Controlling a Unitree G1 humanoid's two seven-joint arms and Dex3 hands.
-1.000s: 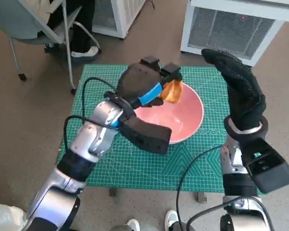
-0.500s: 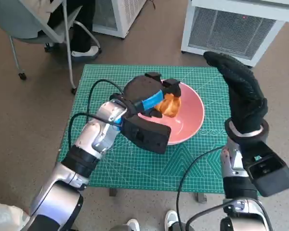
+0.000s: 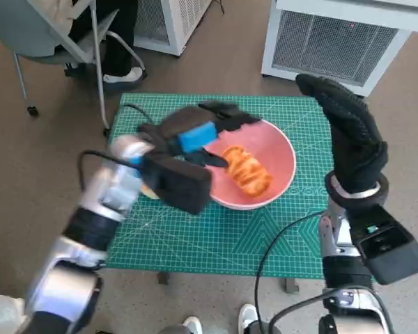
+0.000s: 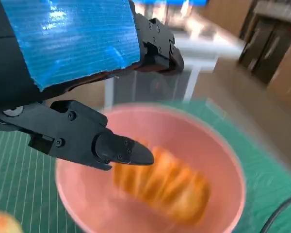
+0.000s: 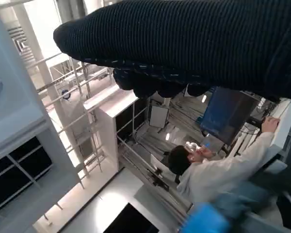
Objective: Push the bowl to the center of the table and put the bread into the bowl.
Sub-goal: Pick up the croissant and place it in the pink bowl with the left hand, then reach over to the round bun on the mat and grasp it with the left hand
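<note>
The worktop, covered by a green cutting mat, carries the pink bowl roughly at its middle, a little toward the far right. Inside the bowl lies the bread, a golden twisted piece resting on the bowl's floor; the left wrist view shows it blurred but clearly down in the bowl, clear of the fingers.

The left hand hangs over the bowl's far-left rim with its fingers spread and nothing between them, so it is empty. The right hand stands upright beside the bowl's right edge, apart from it, fingers extended and holding nothing; the right wrist view shows only the glove and a room with a person beyond.

Judged from this, only the first step looks done: the bowl sits about centred and one bread is in it, but a second, round one still lies on the mat. What remains is to put the round bread left of the bowl into it, and perhaps to nudge the bowl if its place is not central enough.

Against the frame half a second ago, the bread has left the left hand's grip and dropped to the bowl floor, and that hand has shifted leftward and opened. The bowl and the right hand have kept their places
</note>
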